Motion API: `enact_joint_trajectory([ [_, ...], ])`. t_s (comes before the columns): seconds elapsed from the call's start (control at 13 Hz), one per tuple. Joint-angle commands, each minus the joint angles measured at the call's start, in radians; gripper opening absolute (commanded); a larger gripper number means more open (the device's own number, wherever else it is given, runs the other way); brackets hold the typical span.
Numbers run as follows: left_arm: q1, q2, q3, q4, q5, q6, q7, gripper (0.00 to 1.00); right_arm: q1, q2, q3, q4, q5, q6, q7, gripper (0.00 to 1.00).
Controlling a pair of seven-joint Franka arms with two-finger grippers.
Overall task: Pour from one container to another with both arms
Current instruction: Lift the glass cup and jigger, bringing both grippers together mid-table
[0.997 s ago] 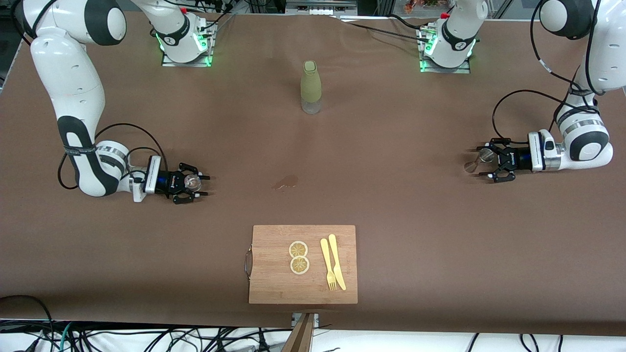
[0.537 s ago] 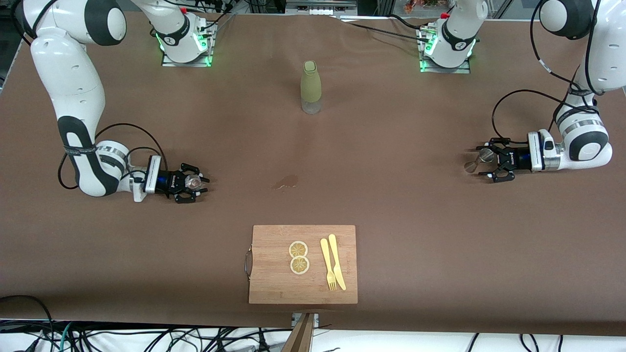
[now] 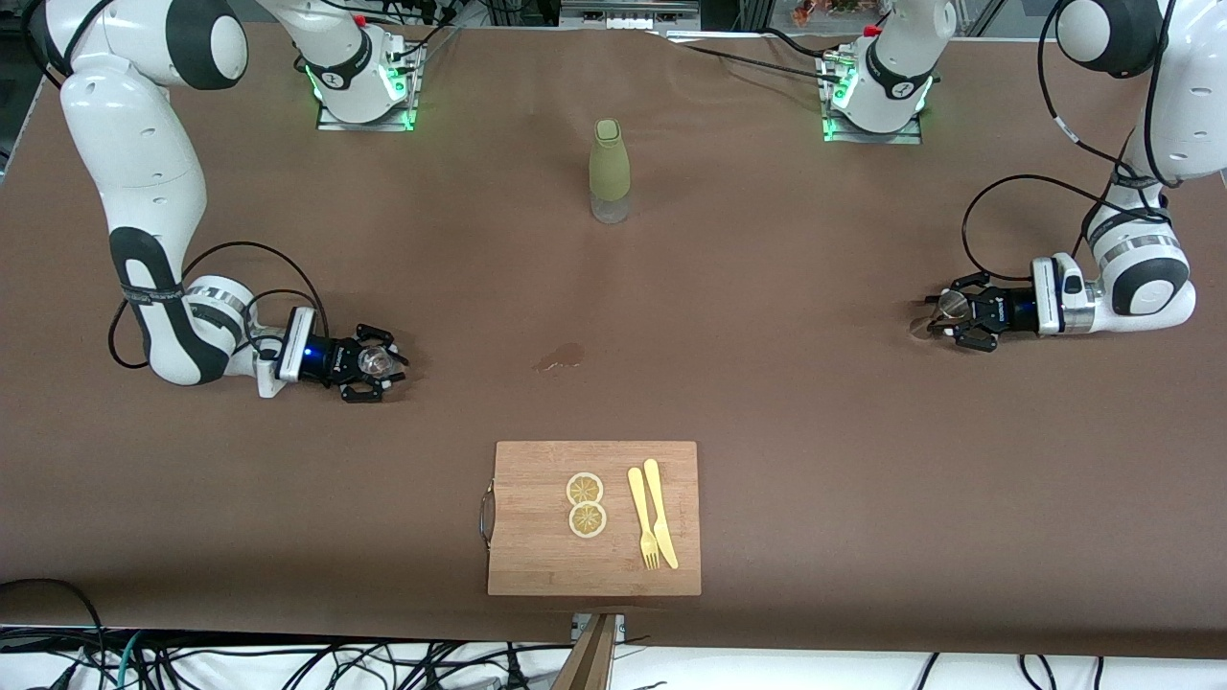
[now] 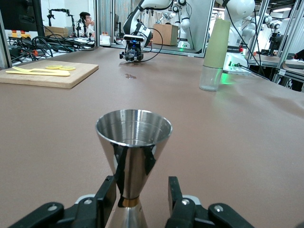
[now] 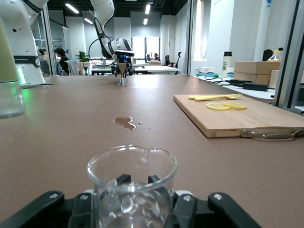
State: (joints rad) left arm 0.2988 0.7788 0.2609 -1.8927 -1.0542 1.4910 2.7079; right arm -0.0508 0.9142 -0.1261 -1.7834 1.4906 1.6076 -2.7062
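Note:
The clear faceted glass tumbler (image 3: 376, 360) (image 5: 132, 183) stands on the table toward the right arm's end. My right gripper (image 3: 380, 363) (image 5: 135, 202) lies low along the table, its fingers pressed on the tumbler's two sides. The silvery jigger (image 3: 941, 310) (image 4: 134, 142) stands upright toward the left arm's end. My left gripper (image 3: 944, 318) (image 4: 141, 187) reaches in low with its fingers around the jigger's waist. One finger (image 4: 108, 194) touches the metal; the other finger (image 4: 174, 192) stands a little off it.
An olive-green bottle (image 3: 609, 171) stands mid-table, nearer the arms' bases. A small wet patch (image 3: 561, 357) lies on the brown cloth between the grippers. A wooden cutting board (image 3: 537, 537) with two lemon slices, a fork and a knife sits by the table's near edge.
Both grippers have narrowed their fingers around their objects over the last second. The left gripper has shifted slightly forward toward the jigger. Tumbler and jigger remain on the table.

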Motion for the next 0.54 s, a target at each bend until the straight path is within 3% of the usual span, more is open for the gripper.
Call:
enact_joint_trajectory([
  [0.0,-0.01,-0.009,0.012,-0.023,-0.027,-0.008,0.061,0.19,-0.004,-0.003,0.025,-0.001,0.025,-0.015,0.02,0.27],
  [0.08,-0.01,-0.009,0.012,-0.023,-0.027,-0.008,0.059,0.05,-0.004,-0.011,0.034,0.001,0.025,-0.014,0.046,0.27],
  [0.15,-0.012,-0.006,0.012,-0.023,-0.027,-0.008,0.059,0.0,-0.004,-0.026,0.048,0.001,0.025,-0.008,0.072,0.27],
  [0.46,-0.029,-0.006,0.005,-0.022,-0.084,-0.001,0.047,0.0,0.008,-0.087,0.086,0.001,0.023,0.055,0.155,0.27],
])
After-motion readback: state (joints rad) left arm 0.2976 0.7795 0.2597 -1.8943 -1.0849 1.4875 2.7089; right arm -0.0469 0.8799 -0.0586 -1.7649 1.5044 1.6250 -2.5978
